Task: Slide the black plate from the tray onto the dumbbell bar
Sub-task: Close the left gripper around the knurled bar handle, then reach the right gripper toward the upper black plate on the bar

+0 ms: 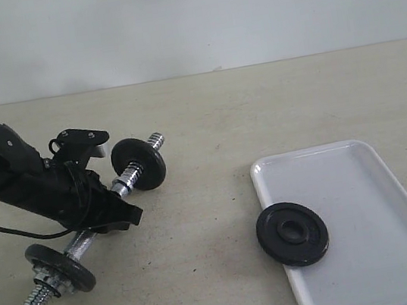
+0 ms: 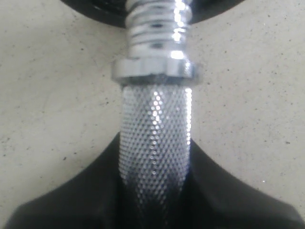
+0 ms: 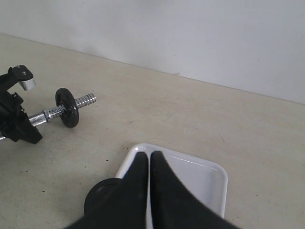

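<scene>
Black plate (image 1: 292, 233) lies half over the rim of the tray (image 1: 386, 248), well apart from the dumbbell bar (image 1: 79, 246). Left pincer (image 1: 111, 214) pinches its middle; right pincer (image 3: 148, 181) is pressed together, empty. A clumsy grab could knock it onto the tabletop (image 1: 199, 122).

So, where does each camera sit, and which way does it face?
Exterior view: raised, facing across the table to the wall; left gripper on the dumbbell bar at left, tray with the black plate at right.
Left wrist view: close above the bar's knurled grip; only the black fingers show.
Right wrist view: over the tray, facing the bar and wall; the shut right gripper shows.
Shared: exterior and right wrist views both show bar, tray, plate.
</scene>
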Controlling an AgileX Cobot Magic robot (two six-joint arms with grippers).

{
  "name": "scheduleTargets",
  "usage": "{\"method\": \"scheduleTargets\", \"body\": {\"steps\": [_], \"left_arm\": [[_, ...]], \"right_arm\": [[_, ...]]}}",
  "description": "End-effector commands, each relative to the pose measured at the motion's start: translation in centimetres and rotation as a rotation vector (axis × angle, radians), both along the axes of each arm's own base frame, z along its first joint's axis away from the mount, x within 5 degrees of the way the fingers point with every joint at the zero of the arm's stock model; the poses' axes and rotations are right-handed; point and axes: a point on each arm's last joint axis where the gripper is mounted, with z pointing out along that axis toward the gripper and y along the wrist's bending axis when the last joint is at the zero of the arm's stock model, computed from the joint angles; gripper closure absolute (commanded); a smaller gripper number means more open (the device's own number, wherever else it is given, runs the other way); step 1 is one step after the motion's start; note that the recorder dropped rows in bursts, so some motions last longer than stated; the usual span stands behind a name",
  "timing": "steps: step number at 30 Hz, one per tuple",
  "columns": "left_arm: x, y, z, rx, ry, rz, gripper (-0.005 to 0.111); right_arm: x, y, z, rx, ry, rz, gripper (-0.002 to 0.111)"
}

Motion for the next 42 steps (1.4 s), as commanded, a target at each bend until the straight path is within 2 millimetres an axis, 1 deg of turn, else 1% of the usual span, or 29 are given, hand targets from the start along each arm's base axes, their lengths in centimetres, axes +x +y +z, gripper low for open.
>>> {"method": "scheduleTargets", "body": {"steps": [1,22,24,30,34,37,38,39,42], "left_arm": [[-0.2,-0.1,-0.4,0.002,0.021,-0.01,0.102],[-0.1,-0.1,-0.3,0.01,-0.002,-0.014,0.102],[-0.1,-0.1,0.0,0.006,-0.004,-0.016,0.102],[-0.5,-0.5,1.9,-0.012,-0.055,-0.03,0.102],[-1.0,-1.4,3.4,-0.029,-0.095,-0.059,0.102],[-1.2,-1.8,3.9,-0.03,-0.114,-0.085,0.102],[-1.3,-2.0,4.0,-0.031,-0.116,-0.091,0.102],[-1.3,-2.0,4.0,-0.031,-0.116,-0.093,0.102],[-1.4,-2.1,4.0,-0.034,-0.106,-0.1,0.102]], "right_arm": [[0.0,0.0,0.2,-0.01,-0.014,0.002,0.109],[0.0,0.0,0.1,-0.038,-0.024,0.012,0.109],[0.0,0.0,0.1,-0.039,-0.024,0.011,0.109],[0.2,-0.1,0.0,-0.061,-0.016,0.007,0.109],[1.3,0.0,-0.5,-0.066,0.043,0.007,0.109],[2.7,0.1,-1.1,-0.069,0.109,0.004,0.109],[3.7,0.2,-1.6,-0.058,0.159,0.002,0.109],[4.1,0.3,-1.8,-0.04,0.183,0.001,0.109],[6.3,0.8,-2.8,0.075,0.29,-0.019,0.109]]}}
